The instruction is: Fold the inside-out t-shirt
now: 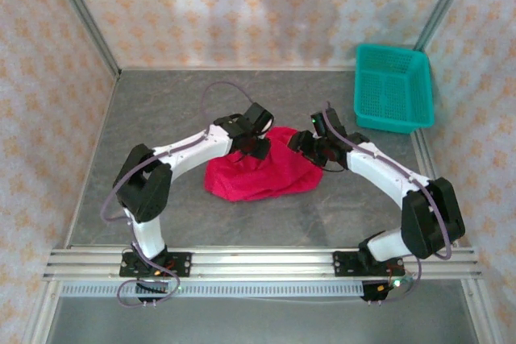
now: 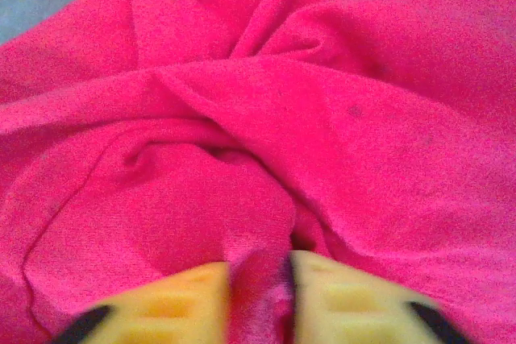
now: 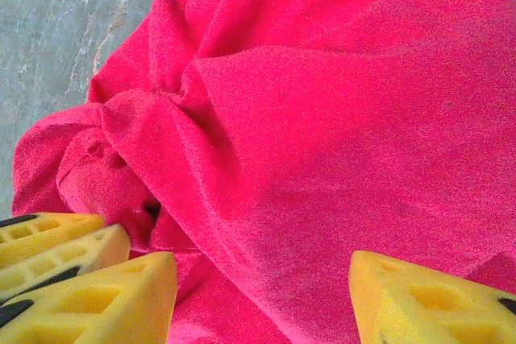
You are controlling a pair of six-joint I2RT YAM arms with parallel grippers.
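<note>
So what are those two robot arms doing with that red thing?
They are working on a red t-shirt, which lies in a crumpled heap on the grey table, not yet folded. The left gripper is closing on a fold of the cloth. The right gripper hangs open at the shirt's other side. A teal basket sits in the far right corner.

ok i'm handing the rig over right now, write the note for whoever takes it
Left gripper: closing on a pinch of the t-shirt.
Right gripper: open, fingers either side of a bulge of cloth, nothing held.
The t-shirt lies crumpled in a heap in the middle of the table, between both grippers. The teal basket sits far right, apart from it.
Done: no fold visible.
Left: spread it flat, then fold.
</note>
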